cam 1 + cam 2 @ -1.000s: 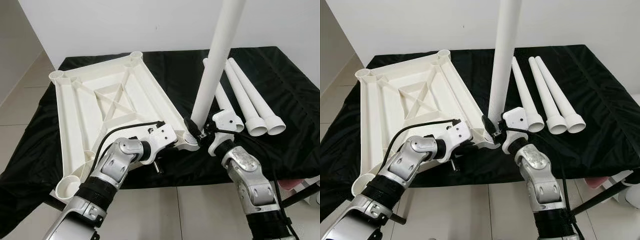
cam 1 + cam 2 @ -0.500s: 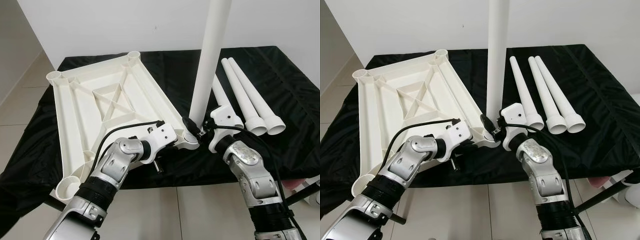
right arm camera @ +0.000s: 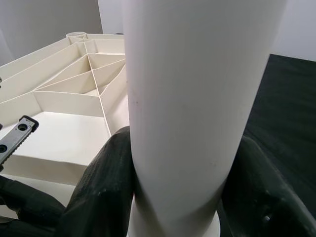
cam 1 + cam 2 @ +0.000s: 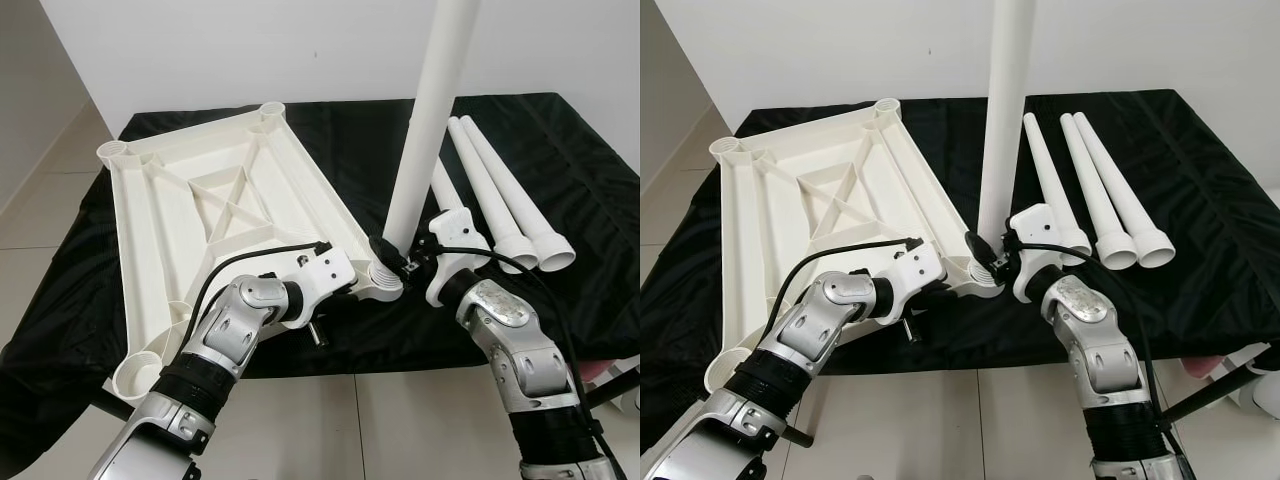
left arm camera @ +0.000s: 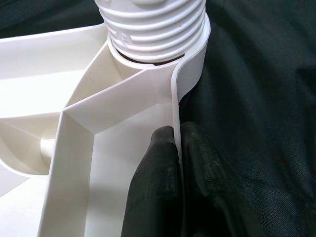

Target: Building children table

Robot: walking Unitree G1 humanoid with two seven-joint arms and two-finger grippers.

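Standing almost upright, the white table leg (image 4: pixel 425 130) rises from the near right corner socket (image 4: pixel 385 280) of the upside-down white tabletop (image 4: pixel 215 215), its long axis running up out of frame with a slight lean toward the right. The leg's threaded lower end (image 5: pixel 153 24) sits in that socket. The right gripper (image 4: pixel 393 255) is closed around the leg just above the socket, one black finger (image 3: pixel 106 182) on each side of the tube, pressed against it. The left gripper (image 5: pixel 178 173) pinches the tabletop's thin rim wall right beside the same socket, its two black fingers (image 5: pixel 153 182) tight on either face of the wall.

The tabletop lies ribbed side up on a black cloth (image 4: pixel 360 150), its long axis running from the near right away toward the far left, with open round sockets at its other corners. To the right of the tabletop, three more white legs (image 4: pixel 495 195) lie flat on the cloth side by side, nearly parallel, their flared ends toward the robot and their narrow ends pointing away toward the wall.
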